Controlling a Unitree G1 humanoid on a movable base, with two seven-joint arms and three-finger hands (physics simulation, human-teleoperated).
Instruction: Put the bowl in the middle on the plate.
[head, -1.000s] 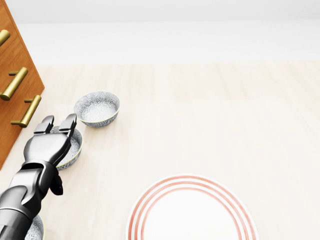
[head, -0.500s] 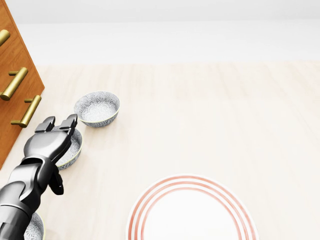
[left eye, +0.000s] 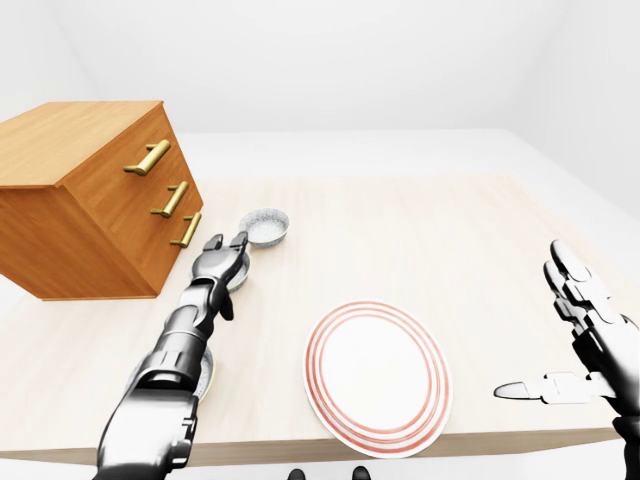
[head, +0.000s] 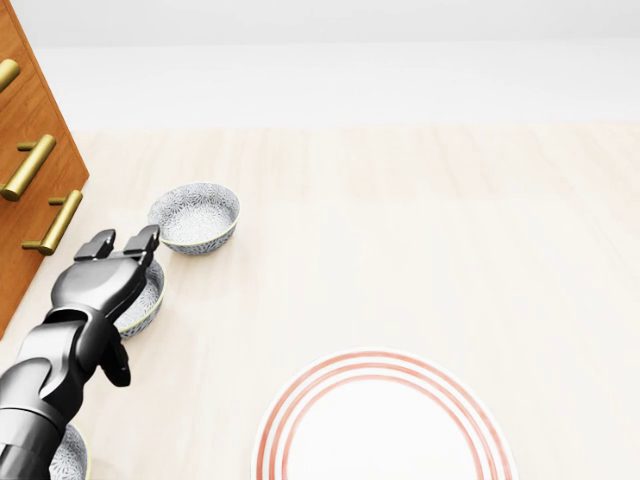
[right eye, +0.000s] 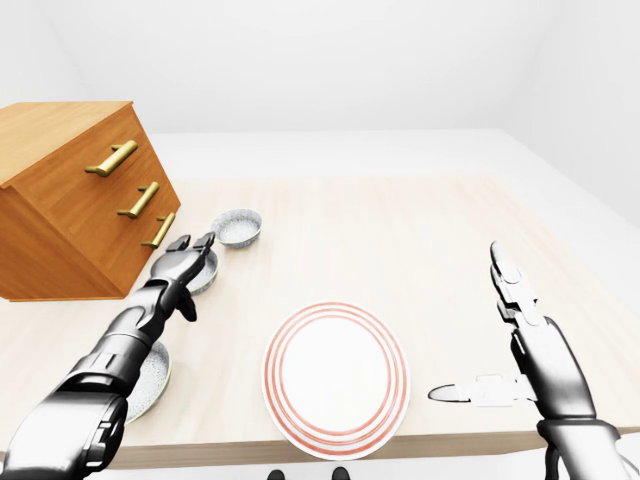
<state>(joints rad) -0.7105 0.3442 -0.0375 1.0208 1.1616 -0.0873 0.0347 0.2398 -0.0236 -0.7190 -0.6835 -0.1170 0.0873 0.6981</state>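
Three patterned bowls are standing in a row along the left side of the desk (head: 420, 230) in the head view: the far bowl (head: 194, 216), the middle bowl (head: 150, 296) and the near bowl (head: 70, 458), which is showing only partly at the bottom edge. One plate (head: 385, 430) with red rings is lying at the bottom centre, well apart from the bowls. One wooden cabinet (left eye: 90, 190) with three brass handles (left eye: 152, 157) is standing at the left. The left hand (head: 100, 285) is hanging over the middle bowl and hiding its left part. Its fingers (head: 145, 243) are spread, two reaching to the bowl's upper rim and the thumb pointing down at the lower side; they are gripping nothing, and I cannot tell if they are touching the bowl. The right hand (right eye: 530, 350) is hovering at the right of the plate with fingers wide apart, holding nothing.
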